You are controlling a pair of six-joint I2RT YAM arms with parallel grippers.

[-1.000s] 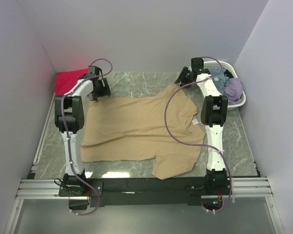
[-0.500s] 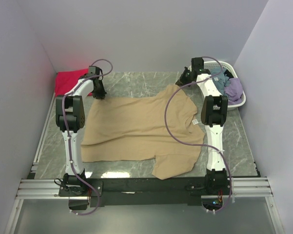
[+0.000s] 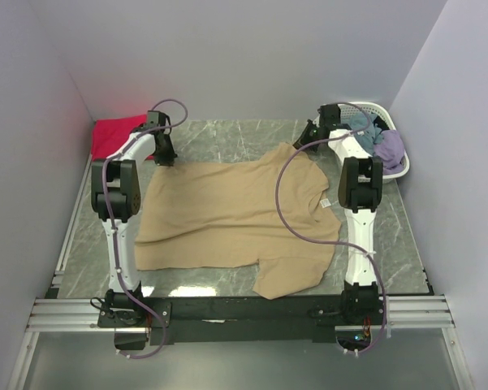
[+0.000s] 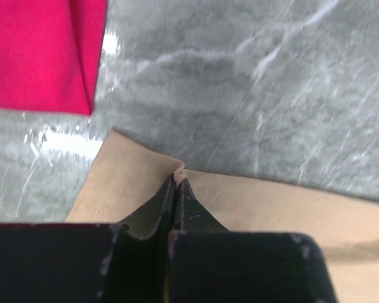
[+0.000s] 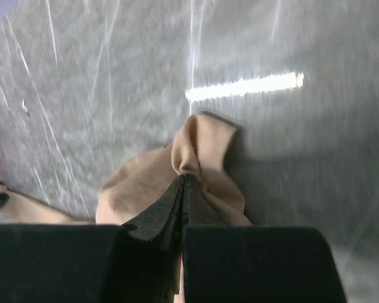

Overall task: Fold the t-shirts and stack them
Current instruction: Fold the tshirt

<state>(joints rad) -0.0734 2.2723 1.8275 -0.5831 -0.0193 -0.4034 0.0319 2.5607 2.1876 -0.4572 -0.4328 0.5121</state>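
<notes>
The tan t-shirt (image 3: 227,215) lies spread flat across the marble table, its white neck label at the right. My left gripper (image 3: 166,158) is shut on the shirt's far left corner; in the left wrist view the tan t-shirt (image 4: 252,202) is pinched into a small peak between the left gripper's (image 4: 178,178) tips. My right gripper (image 3: 302,143) is shut on the far sleeve, where the tan cloth (image 5: 195,148) bunches up at the right gripper (image 5: 186,178). A folded red-pink t-shirt (image 3: 114,134) lies at the back left corner, also seen as the red-pink t-shirt (image 4: 38,50).
A white lattice basket (image 3: 398,166) holding several other garments stands at the back right, right beside my right arm. Purple walls close in the table on three sides. A metal rail (image 3: 244,313) runs along the near edge.
Both grippers have closed from open onto the tan shirt's far edge. The right gripper has dropped slightly towards the sleeve; the left has settled onto the corner.
</notes>
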